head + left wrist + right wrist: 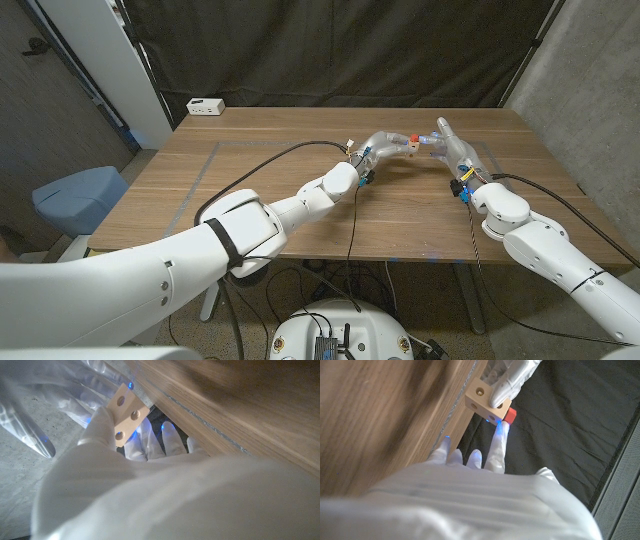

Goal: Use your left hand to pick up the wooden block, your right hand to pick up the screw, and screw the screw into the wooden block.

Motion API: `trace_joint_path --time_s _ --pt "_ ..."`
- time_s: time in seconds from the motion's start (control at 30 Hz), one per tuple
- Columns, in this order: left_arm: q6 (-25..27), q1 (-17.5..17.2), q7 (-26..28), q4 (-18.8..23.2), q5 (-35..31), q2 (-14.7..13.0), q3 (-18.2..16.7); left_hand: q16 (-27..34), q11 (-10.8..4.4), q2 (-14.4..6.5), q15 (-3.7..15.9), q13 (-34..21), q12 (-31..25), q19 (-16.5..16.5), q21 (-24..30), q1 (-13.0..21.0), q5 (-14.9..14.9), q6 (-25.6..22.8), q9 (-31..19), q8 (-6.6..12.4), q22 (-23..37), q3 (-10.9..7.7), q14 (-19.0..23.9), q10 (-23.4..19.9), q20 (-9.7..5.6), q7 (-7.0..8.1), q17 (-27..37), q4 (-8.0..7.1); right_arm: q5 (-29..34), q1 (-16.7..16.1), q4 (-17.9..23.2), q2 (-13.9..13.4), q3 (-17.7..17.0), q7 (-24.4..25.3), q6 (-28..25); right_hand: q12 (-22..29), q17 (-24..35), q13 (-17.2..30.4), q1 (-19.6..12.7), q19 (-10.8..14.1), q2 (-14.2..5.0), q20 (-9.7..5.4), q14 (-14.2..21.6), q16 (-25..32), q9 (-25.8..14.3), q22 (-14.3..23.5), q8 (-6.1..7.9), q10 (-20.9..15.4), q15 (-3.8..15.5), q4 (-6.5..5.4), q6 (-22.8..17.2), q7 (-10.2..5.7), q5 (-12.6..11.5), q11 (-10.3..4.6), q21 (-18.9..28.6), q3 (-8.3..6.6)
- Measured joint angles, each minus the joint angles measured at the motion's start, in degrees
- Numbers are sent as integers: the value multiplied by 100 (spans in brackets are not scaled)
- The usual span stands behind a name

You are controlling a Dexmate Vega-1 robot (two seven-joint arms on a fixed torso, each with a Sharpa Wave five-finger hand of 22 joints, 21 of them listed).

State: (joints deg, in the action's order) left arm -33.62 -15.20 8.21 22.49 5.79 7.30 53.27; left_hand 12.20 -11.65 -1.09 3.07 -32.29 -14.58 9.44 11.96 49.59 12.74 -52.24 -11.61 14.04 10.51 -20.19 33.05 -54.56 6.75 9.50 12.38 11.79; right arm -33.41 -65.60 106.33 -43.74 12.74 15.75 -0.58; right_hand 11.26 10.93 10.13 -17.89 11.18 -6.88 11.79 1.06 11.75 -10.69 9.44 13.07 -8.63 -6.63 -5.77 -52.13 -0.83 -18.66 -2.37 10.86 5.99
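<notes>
The block [411, 146], pale wood with round holes in its faces, is held up off the table [250, 180] at about one o'clock from the table's middle, between the two hands. In the left wrist view the block [126, 414] shows three holes along one long face, and the left hand [378, 147] clamps it between thumb and fingers [150, 442], the thumb lying over its lower end. In the right wrist view the block [482, 401] shows a hole on each of two faces, with a white finger of the left hand wrapped over its top corner. The screw [508, 415], seen as a small red piece, sits against the block's far corner, at about four o'clock from the block in that view. A fingertip [501, 435] of the right hand [451, 146] reaches up to touch the block's underside just beside the screw; whether that hand actually pinches the screw cannot be told. In the head view the two hands meet fingertip to fingertip over the block. A white power strip [205, 106] lies at the table's far left corner, at about eleven o'clock, well apart from the hands.
</notes>
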Motion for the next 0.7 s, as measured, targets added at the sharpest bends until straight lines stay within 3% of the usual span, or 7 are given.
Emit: trace_joint_path --time_s 0.7 --pt "52 2 -41 -28 59 41 20 0 0 -1 0 -1 0 0 0 0 25 0 4 1 0 -9 0 -1 0 0 0 9 71 -127 170 -16 -68 82 48 0 -28 0 0 51 0 9 100 0 1 0 45 -152 59 23 -294 11 1 -49 0 23"
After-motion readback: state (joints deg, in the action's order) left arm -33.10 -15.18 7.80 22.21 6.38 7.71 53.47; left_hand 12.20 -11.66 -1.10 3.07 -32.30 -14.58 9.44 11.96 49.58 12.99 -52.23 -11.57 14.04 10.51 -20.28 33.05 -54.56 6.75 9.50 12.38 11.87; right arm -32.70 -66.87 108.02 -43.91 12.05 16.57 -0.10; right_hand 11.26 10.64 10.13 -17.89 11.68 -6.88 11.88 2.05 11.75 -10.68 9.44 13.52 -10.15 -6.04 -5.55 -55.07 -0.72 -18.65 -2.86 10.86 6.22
